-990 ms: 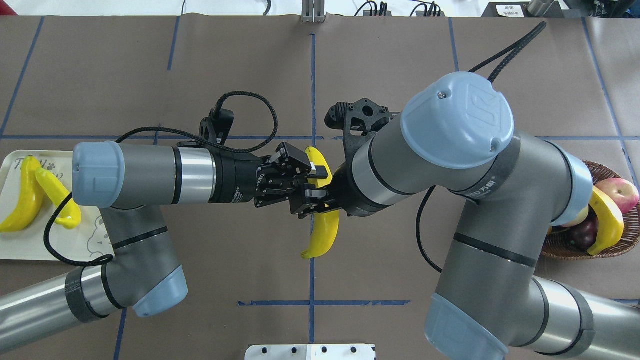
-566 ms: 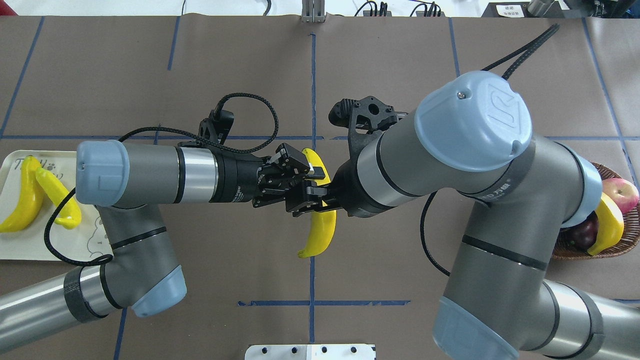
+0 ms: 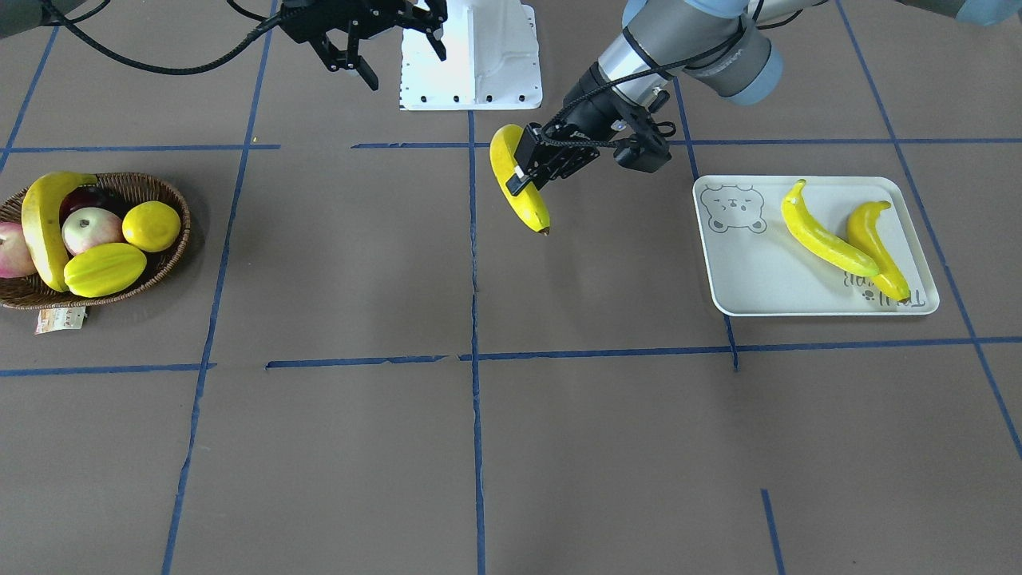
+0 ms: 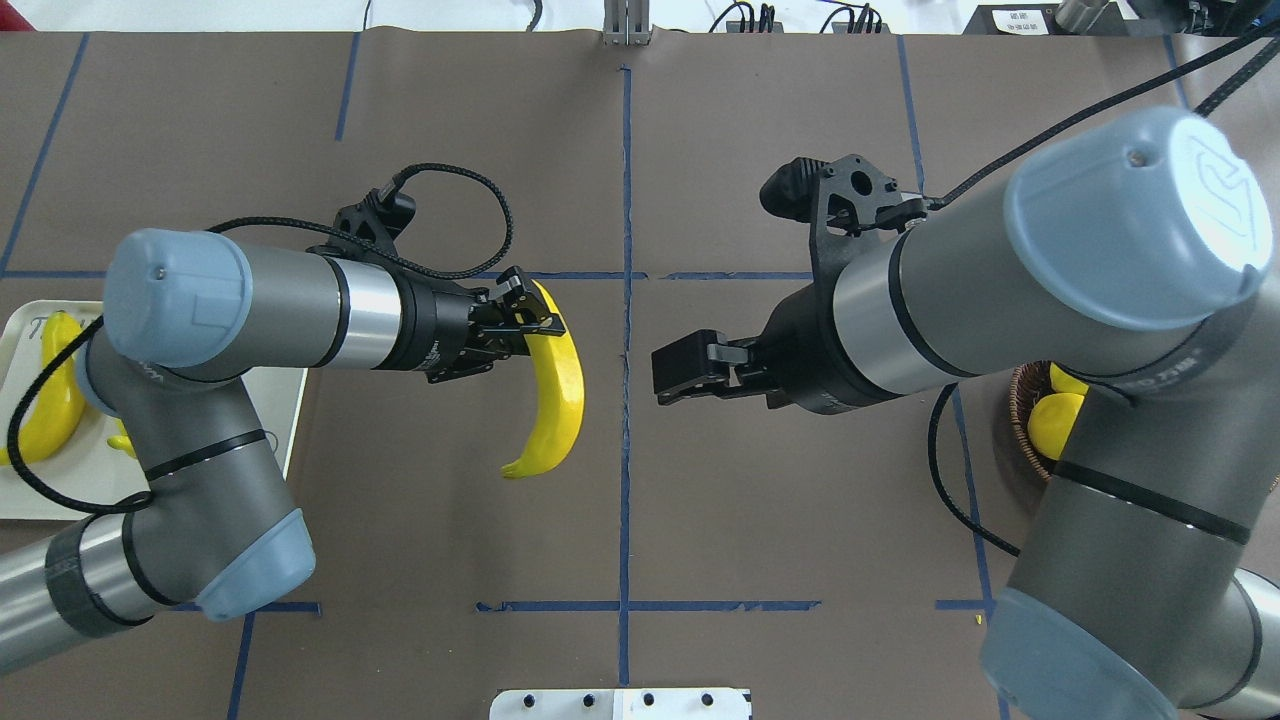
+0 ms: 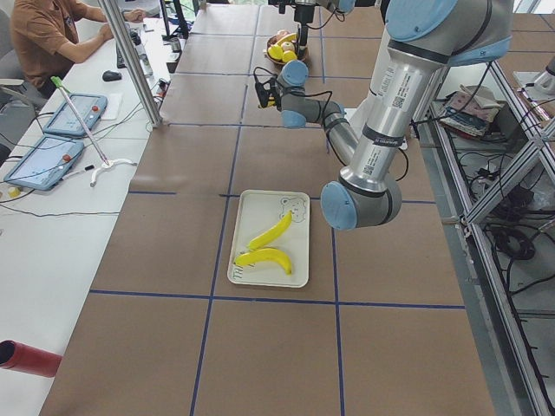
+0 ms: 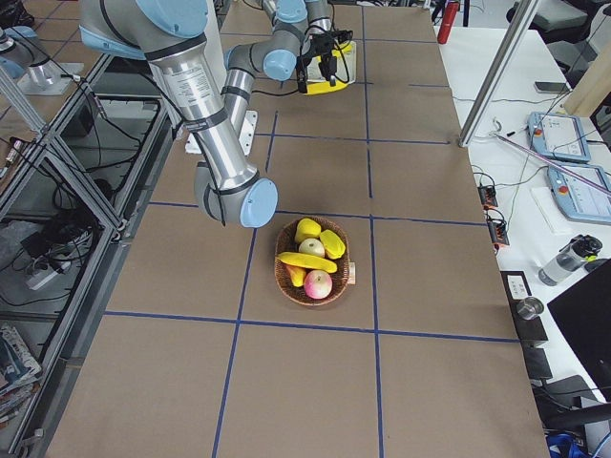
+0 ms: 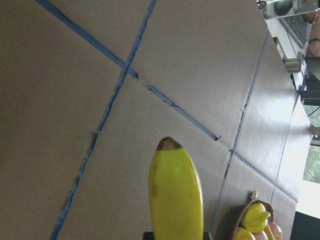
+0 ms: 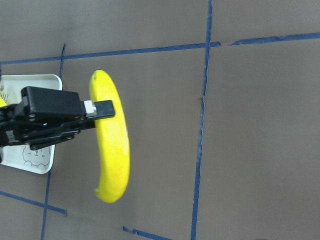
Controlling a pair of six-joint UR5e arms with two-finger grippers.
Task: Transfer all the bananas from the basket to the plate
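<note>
The plate (image 3: 766,271) sits well off to the left of my left claw (image 3: 528,165), with two bananas (image 3: 826,239) lying on it. The basket (image 3: 180,239) is far out to the right of my right claw (image 3: 395,44), one banana (image 3: 40,224) inside. My left claw is clamped on a third banana (image 3: 523,200); the right claw's fingers stand spread apart.

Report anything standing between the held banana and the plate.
Nothing visible does. The left gripper holds the banana in the air, and only bare table lies between it and the plate. Two bananas lie on the plate's far half; the bear-face end nearest the gripper is free.
</note>
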